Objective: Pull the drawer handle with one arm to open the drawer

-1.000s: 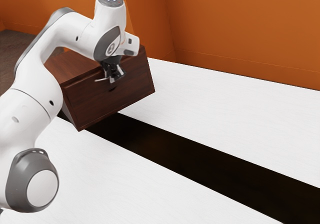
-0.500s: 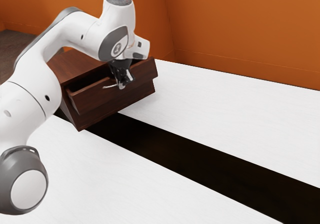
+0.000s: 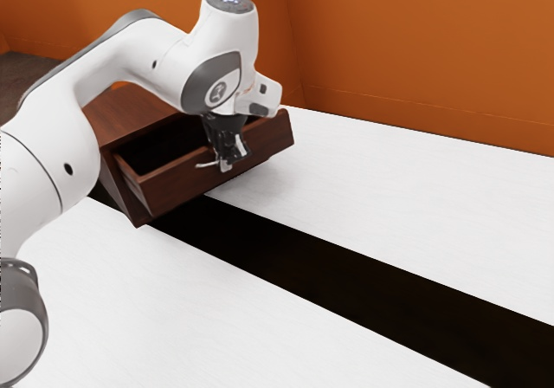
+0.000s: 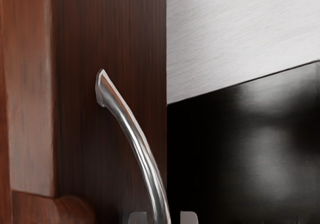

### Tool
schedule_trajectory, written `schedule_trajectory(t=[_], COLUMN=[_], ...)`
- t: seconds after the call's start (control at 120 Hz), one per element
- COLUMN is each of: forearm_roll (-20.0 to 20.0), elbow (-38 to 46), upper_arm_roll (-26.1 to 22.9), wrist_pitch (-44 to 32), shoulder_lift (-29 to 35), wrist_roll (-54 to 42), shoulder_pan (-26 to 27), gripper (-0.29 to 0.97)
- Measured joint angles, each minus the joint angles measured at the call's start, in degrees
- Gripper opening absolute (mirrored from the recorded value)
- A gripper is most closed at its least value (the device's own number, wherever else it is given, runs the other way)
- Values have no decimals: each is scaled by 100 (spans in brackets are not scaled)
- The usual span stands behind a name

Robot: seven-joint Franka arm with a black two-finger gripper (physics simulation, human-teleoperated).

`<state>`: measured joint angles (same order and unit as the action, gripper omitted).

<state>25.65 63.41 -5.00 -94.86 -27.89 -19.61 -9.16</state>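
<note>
Drawer (image 3: 177,184) is sliding out of the dark wooden cabinet (image 3: 130,111) at the exterior view's far left, now showing its hollow inside where a second ago it was sitting flush. The gripper (image 3: 229,151) is pinching the metal handle (image 3: 209,163) and dragging it rightward over the white table (image 3: 415,189), so the pull is working

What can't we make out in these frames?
- Drawer interior: in the exterior view it is in deep shadow and partly behind the gripper. Contents unknown.
- Handle: in the wrist view one end is cut off by the frame edge.
- Cabinet rear: in the exterior view the arm hides it.
- Black gap in the table: depth unreadable in both views.
</note>
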Motion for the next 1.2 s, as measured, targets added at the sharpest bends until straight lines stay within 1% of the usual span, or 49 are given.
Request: schedule_trajectory(t=[0.117,0.283,0.4,0.55,0.717,0.783,0.883,0.933,0.983,1.058,1.083,1.125,1.2], forearm_roll=[-154,-229,-293,-345,-394,-406,-417,-441,-622,-971,-1085,-1414,-1834], elbow=[54,65,63,64,61,57,58,135,517,1126,1229,1328,1398], upper_arm_roll=[262,332,600,660,659,658,658,654,655,610,564,526,500], wrist_pitch=[-16,-29,-36,-44,-34,-30,-18,31,75,173,211,279,373], shoulder_lift=[53,61,59,51,34,58,347,623,1114,1849,1984,2176,2309], wrist_roll=[61,131,170,212,275,298,330,342,325,185,94,-105,-483], shoulder_pan=[249,368,594,657,672,676,739,818,848,847,853,870,893], gripper=[-8,-9,-10,-10,8,12,16,18,24,37,41,46,53])
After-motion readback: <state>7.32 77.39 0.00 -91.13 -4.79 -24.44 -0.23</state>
